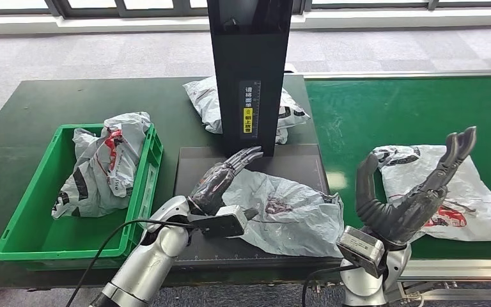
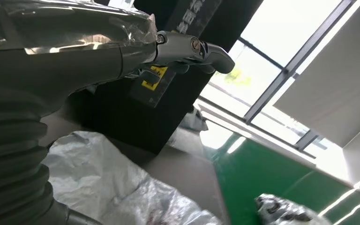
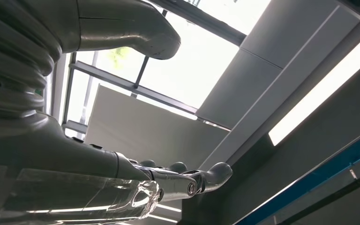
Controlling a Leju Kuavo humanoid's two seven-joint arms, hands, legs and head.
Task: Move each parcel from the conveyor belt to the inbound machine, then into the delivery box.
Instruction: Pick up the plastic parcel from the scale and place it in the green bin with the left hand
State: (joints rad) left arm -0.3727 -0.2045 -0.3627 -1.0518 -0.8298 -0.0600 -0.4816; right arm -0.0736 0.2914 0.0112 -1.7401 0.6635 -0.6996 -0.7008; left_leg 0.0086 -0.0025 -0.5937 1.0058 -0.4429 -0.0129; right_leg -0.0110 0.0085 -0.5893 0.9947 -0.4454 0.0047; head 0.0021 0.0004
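1. I see the green crate (image 1: 19,238) on the table (image 1: 13,109), holding one crumpled grey poly parcel (image 1: 102,163).
2. Grey wrinkled parcel on the scanner plate (image 1: 288,211); left hand (image 1: 220,179) moves above its edge, fingers extended, gripping nothing.
3. Belt parcel (image 1: 460,192) lies flat; right hand (image 1: 409,192) spread wide above it, empty.

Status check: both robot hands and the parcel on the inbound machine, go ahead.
Left robot hand open, moving above the parcel on the inbound machine. Right robot hand open, raised over the belt parcel. Nothing blocking the green box.
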